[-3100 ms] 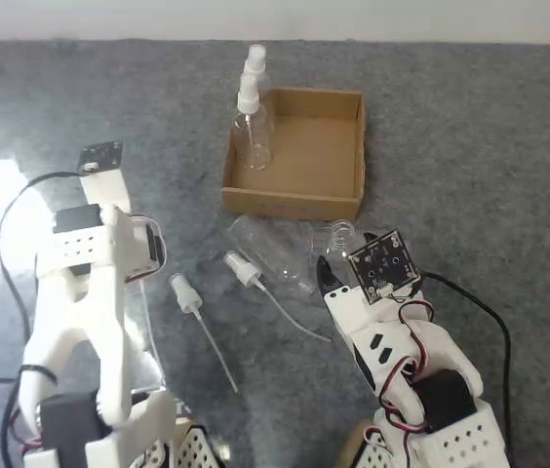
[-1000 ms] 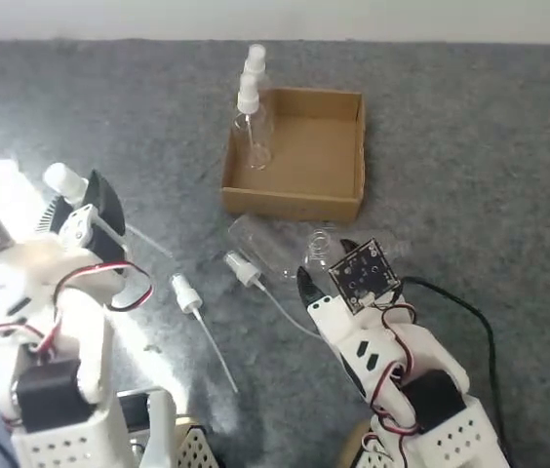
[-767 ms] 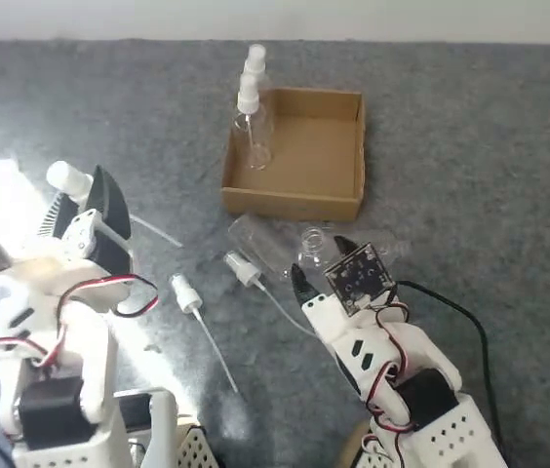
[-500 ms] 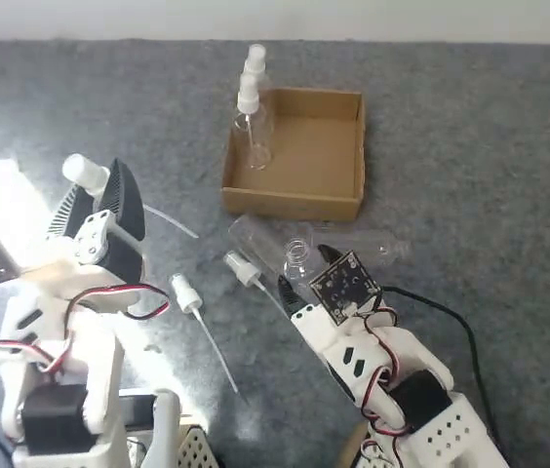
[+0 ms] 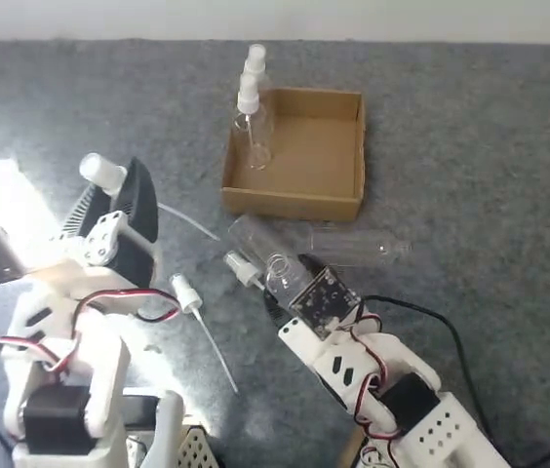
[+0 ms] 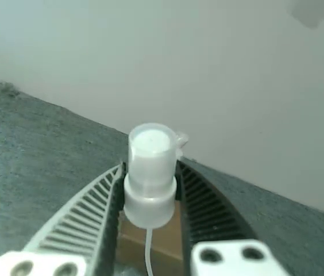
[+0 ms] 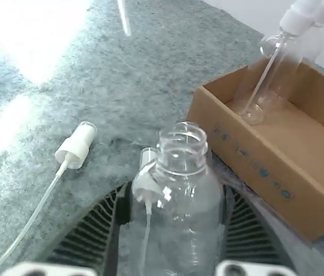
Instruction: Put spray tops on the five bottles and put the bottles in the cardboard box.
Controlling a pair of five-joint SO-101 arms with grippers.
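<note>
High view: fixed overhead, looking steeply down across the table (image 5: 470, 146) | Left wrist view: tight behind its gripper (image 6: 149, 168), facing level toward the wall (image 6: 219, 63) | Right wrist view: close and low, tilted down; shares the cardboard box (image 7: 254, 158) with the high view

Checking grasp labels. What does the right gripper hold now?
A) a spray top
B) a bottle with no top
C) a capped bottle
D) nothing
B: the right gripper is shut on a bottle whose neck is open, while the spray top sits in the left gripper.
</note>
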